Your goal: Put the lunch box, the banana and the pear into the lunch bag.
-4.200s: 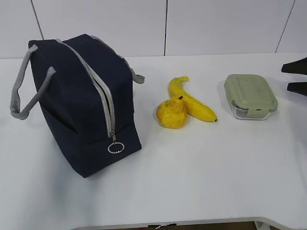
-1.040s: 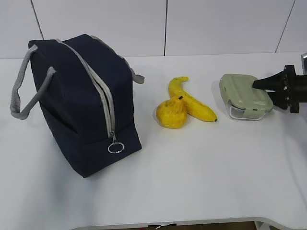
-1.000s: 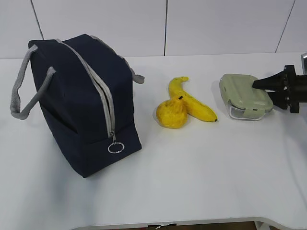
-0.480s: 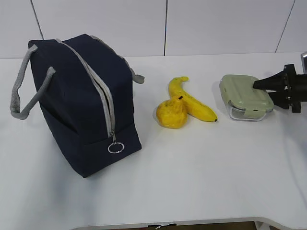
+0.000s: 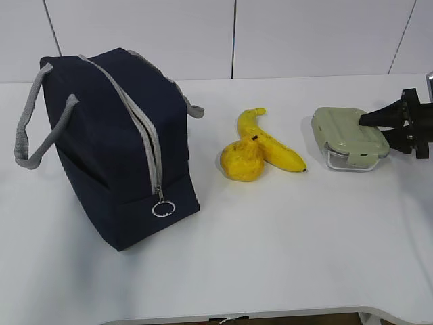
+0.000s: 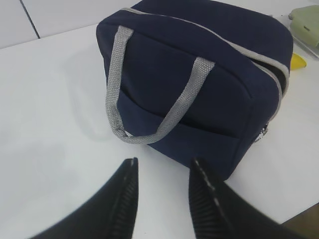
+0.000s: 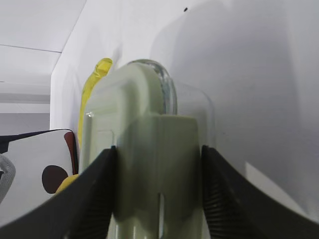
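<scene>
The right gripper (image 5: 387,133) is clamping the lunch box (image 5: 350,136), one finger (image 7: 97,199) on each side of its green lid, as the right wrist view is showing close up. The exterior view is showing the box still resting on the table (image 5: 284,237). Beyond the box from this gripper, the banana (image 5: 269,142) is lying against the pear (image 5: 241,161), and past them the lunch bag (image 5: 118,145) is standing zipped shut. The left wrist view is catching the bag's navy side. The left gripper (image 6: 160,191), out of the exterior view, is hovering with jaws parted and empty, just before the bag's grey handle (image 6: 149,94).
</scene>
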